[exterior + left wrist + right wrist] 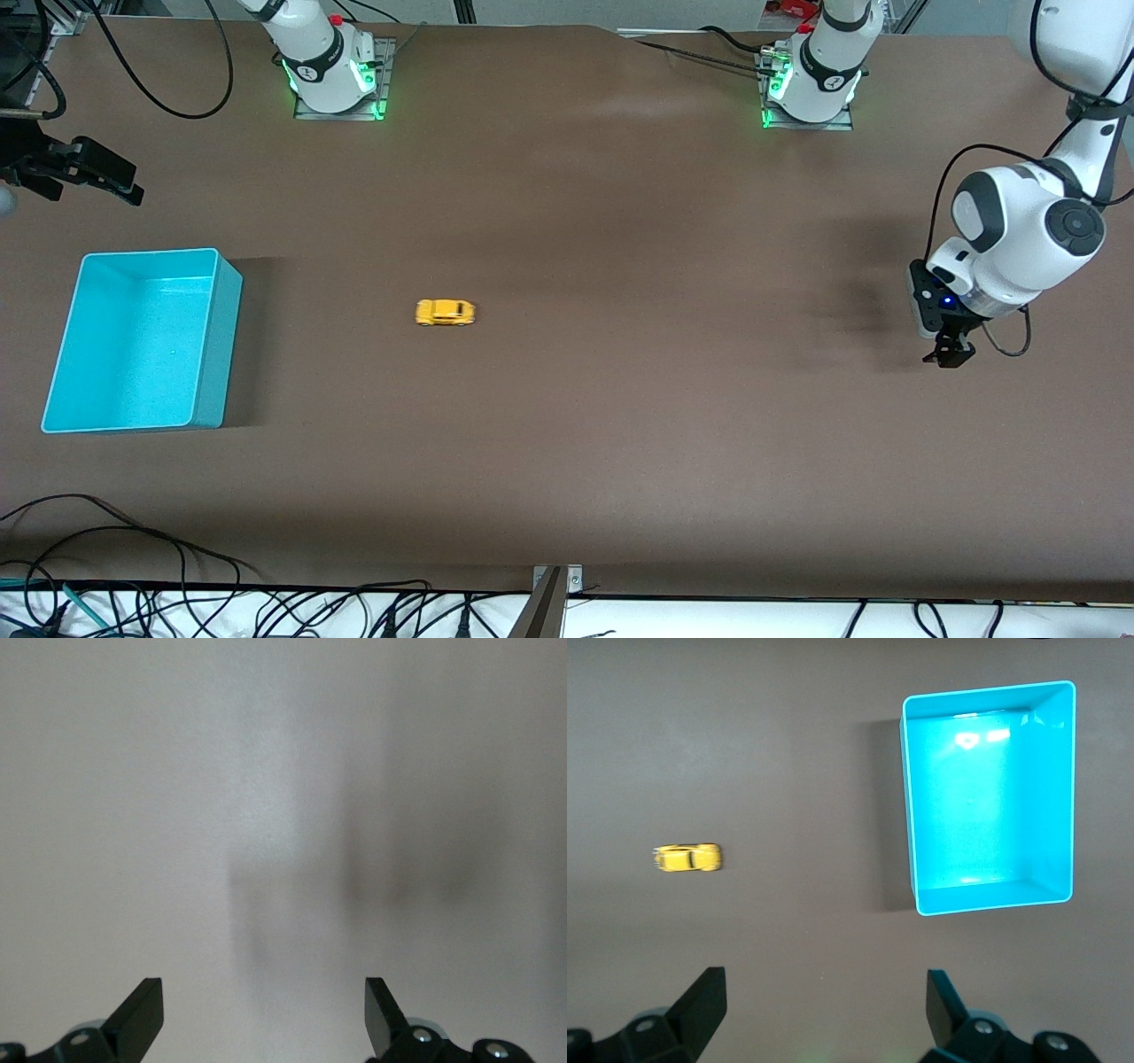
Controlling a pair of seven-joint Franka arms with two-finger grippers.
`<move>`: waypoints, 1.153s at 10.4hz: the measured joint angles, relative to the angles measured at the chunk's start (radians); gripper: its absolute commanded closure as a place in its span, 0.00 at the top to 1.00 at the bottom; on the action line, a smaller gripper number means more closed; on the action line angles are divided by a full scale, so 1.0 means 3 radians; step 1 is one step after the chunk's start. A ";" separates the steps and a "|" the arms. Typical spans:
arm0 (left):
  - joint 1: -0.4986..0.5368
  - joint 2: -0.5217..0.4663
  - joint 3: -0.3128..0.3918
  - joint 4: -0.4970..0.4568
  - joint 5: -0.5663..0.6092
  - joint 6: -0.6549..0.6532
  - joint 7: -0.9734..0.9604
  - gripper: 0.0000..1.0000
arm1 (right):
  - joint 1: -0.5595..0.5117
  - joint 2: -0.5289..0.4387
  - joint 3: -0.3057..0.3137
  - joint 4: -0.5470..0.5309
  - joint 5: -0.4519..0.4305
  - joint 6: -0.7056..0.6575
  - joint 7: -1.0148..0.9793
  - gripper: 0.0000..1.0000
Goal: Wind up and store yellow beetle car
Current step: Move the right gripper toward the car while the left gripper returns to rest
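Note:
The yellow beetle car (445,312) stands on its wheels on the brown table, about midway between the two arms' ends. It also shows in the right wrist view (688,858). The turquoise bin (226,346) is empty and sits toward the right arm's end; it also shows in the right wrist view (992,899). My right gripper (115,182) is open and empty, high up at the right arm's end of the table, with its fingertips (709,992) spread wide. My left gripper (950,356) is open and empty, low over bare table at the left arm's end, and it shows spread in its own view (263,992).
The two arm bases (335,75) (811,84) stand along the table's edge farthest from the front camera. Loose cables (133,585) and a metal bracket (554,598) lie along the edge nearest that camera.

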 measured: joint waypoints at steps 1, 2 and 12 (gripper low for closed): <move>-0.0007 -0.0102 -0.0004 0.0001 0.0000 -0.0084 0.0000 1.00 | 0.0000 0.0000 0.0000 0.0000 0.0000 0.0000 0.0000 1.00; -0.0018 -0.0208 -0.0007 0.0002 0.0000 -0.0170 0.0005 1.00 | 0.0000 0.0000 -0.0001 0.0000 0.0000 0.0000 0.0000 1.00; -0.0265 -0.1111 -0.0014 0.0551 -0.0036 -0.1488 -0.0190 1.00 | 0.0010 0.0273 0.0002 -0.0041 0.0112 0.0150 0.0366 1.00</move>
